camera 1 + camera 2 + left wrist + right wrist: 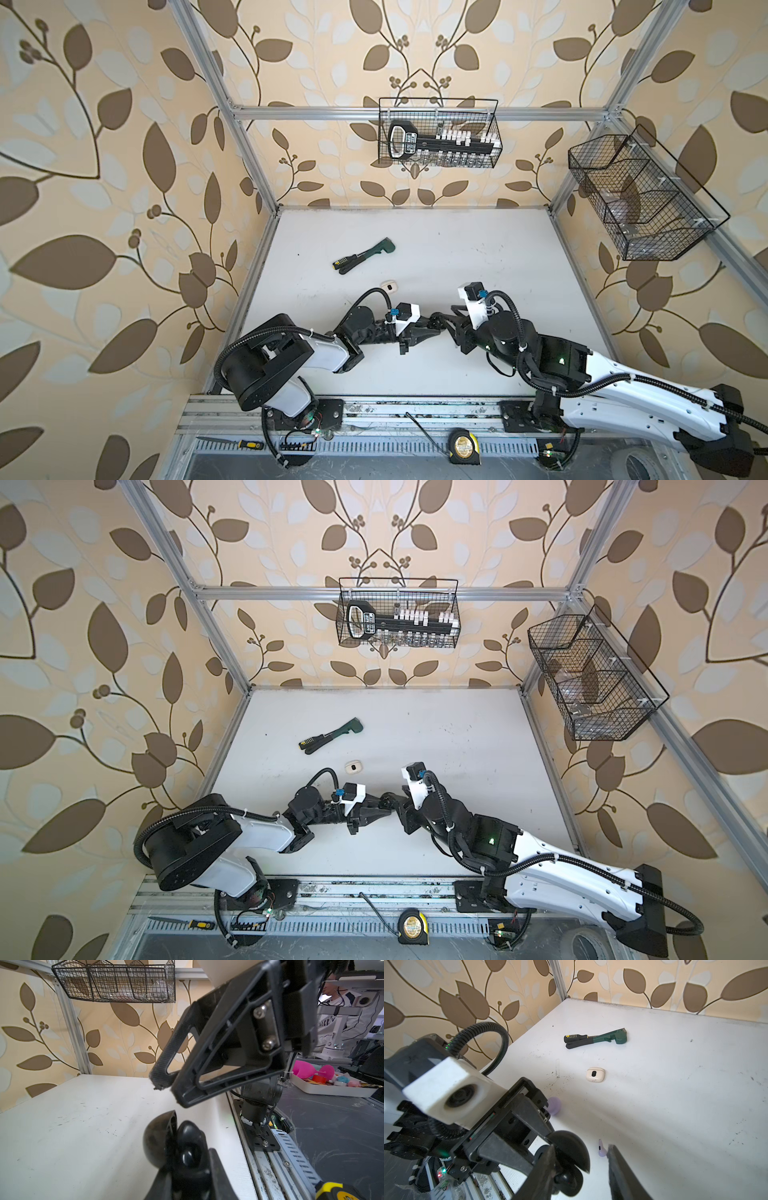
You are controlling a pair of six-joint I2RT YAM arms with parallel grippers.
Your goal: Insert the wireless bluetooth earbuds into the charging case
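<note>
At the near middle of the white surface [478,257], the left hand [436,328] is clamped on an open round black plastic charging case [158,1140]. The right hand [170,1093] hangs just above, parted and empty. A tiny lilac earbud [601,1149] lies on the surface just beside it. Seating step, seemingly; next calls for a fine pinch on that bud.

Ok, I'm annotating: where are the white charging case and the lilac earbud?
white charging case [595,1075]: right wrist view, on its top face.
lilac earbud [601,1149]: right wrist view, middle of its stem.
</note>
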